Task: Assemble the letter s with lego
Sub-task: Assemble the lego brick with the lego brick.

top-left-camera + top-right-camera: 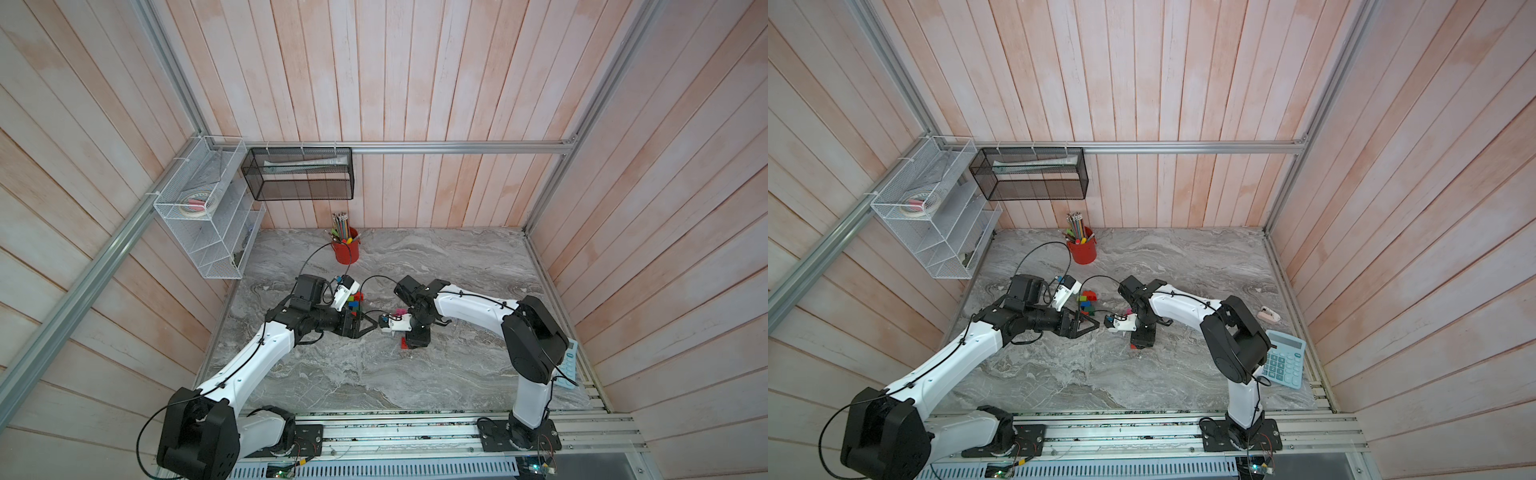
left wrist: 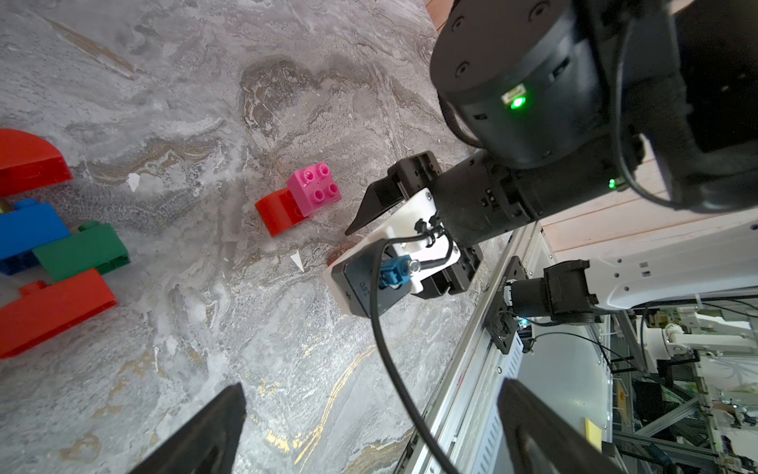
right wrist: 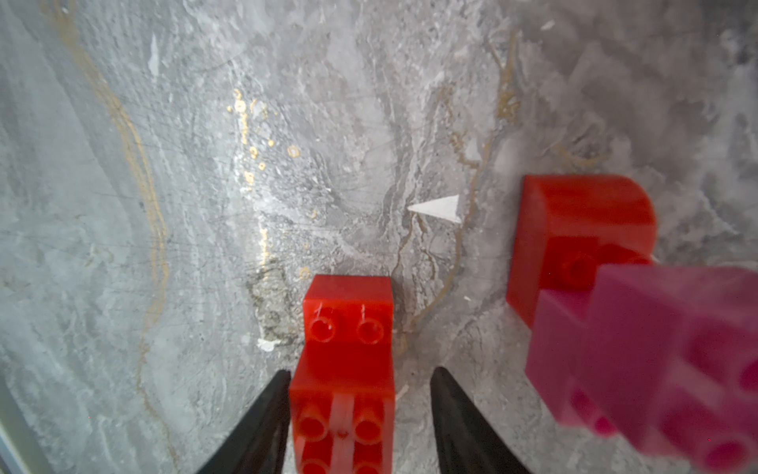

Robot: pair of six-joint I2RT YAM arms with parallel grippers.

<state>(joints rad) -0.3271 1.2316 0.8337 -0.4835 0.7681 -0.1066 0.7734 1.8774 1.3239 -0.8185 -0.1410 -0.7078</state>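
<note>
Pencil cup (image 1: 346, 251) behind lego cluster (image 1: 355, 302)

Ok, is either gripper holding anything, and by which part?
Nothing gripped. Left gripper open, empty. Right gripper straddles the red brick at its sides, but one finger stands clear of it.

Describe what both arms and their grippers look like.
The left arm and right arm have white shells, black joint housings and thin black cables. The left gripper and right gripper have black tapering fingers. A green light glows on a right-arm joint.

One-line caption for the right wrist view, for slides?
Right gripper open around a red lego brick on the marble table, a red-and-pink lego cluster beside it.
</note>
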